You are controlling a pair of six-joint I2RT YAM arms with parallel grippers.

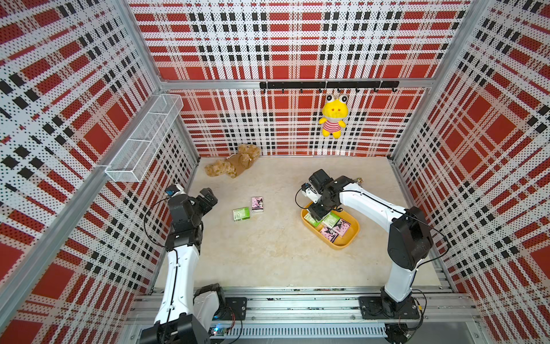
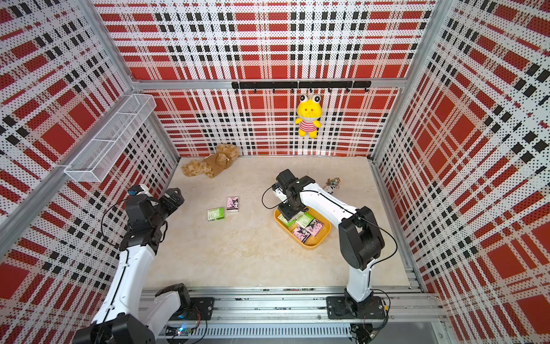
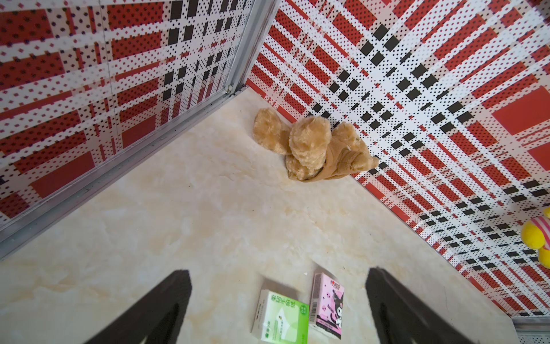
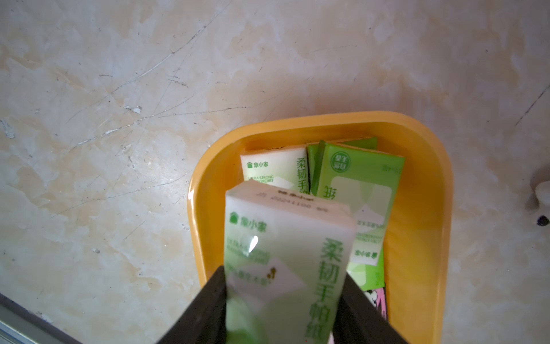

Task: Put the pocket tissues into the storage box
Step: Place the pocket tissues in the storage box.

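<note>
Now | my right gripper (image 4: 284, 286) pinches a green-white packet (image 4: 285, 238) marked "象小家", over the storage box (image 4: 416, 143) | left gripper (image 3: 278, 272) spread, empty | I see loose green packet (image 1: 241, 213) and pink packet (image 1: 257, 204) on table (image 1: 268, 253).

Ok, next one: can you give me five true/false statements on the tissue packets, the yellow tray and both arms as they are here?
1. The right gripper is shut on a green-and-white packet over the yellow storage tray. True.
2. A green packet and a pink packet lie on the table outside the tray. True.
3. The left gripper holds the pink packet. False: its fingers are open and empty.
4. The tray contains only pink packets. False: green packets lie in it too.
5. The frog plush lies on the table. False: it hangs from the hook rail.
</note>
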